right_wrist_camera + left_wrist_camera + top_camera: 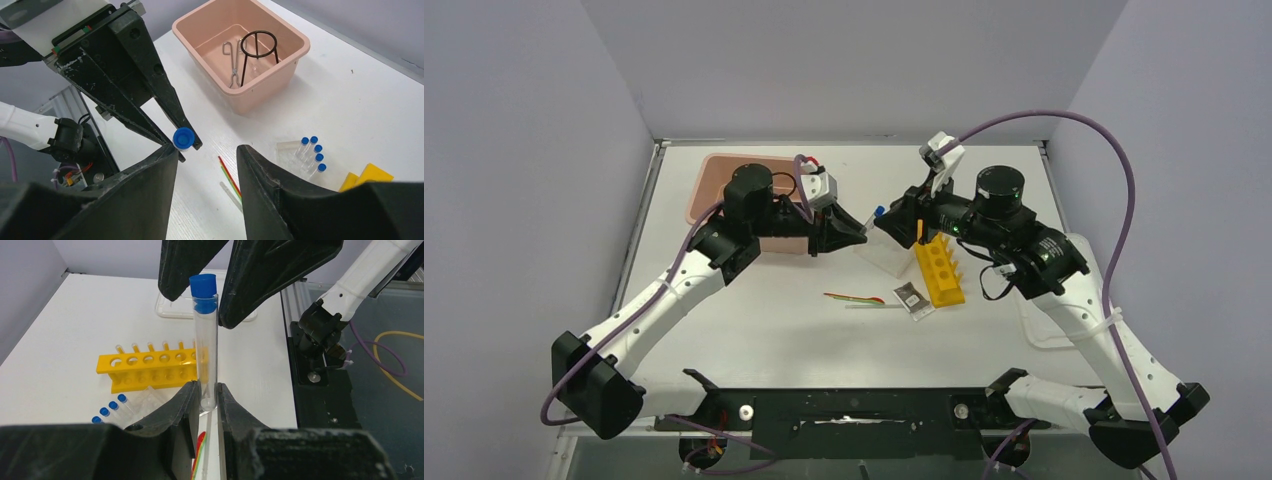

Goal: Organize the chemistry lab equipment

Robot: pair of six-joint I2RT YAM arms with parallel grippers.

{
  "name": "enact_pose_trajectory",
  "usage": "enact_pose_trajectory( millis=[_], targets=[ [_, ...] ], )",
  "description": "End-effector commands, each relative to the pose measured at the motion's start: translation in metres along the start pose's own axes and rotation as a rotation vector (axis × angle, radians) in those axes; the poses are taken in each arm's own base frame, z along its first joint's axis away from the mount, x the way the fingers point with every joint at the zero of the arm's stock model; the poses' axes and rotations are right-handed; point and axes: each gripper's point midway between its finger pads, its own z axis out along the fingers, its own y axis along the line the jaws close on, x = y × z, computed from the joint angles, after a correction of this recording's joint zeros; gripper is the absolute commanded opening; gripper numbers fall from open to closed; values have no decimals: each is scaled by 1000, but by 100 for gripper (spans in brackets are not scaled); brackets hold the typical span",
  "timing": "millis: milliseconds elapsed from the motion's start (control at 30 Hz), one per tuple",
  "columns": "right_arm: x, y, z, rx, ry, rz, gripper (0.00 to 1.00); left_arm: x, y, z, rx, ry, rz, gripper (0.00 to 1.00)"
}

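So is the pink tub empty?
No, the pink tub holds metal tongs and a black wire ring stand.

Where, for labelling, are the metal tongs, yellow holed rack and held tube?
metal tongs (pixel 233 67), right wrist view, its arms
yellow holed rack (pixel 150 368), left wrist view, front face
blue-capped clear tube (pixel 203 286), left wrist view, cap

I see a white surface (pixel 754 330) carrying a pink rectangular plastic tub (pixel 709 180) at its far left and a translucent white rectangular lid (pixel 1049 338) at its right edge. Near the middle, a yellow holed plastic rack (pixel 939 272) lies just beside a clear plastic tube rack (pixel 882 256). Thin coloured sticks (pixel 856 298) and a small dark flat item (pixel 913 299) lie toward the near edge.
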Motion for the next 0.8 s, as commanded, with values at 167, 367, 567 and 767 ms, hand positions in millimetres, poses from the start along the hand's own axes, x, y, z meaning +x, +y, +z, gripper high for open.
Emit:
enact_pose_trajectory(
  millis=[167, 367, 567, 767],
  targets=[
    [-36, 11, 0, -60, -114, -33, 45, -9, -11, -1, 40, -12, 39, 0],
    [-39, 12, -1, -63, -130, -46, 41, -7, -10, -1, 39, -4, 38, 0],
    [-36, 10, 2, -61, -122, -43, 23, -8, -10, -2, 33, -7, 40, 0],
    [-36, 10, 1, -60, -126, -38, 17, -11, -4, -3, -17, -27, 37, 13]
  ],
)
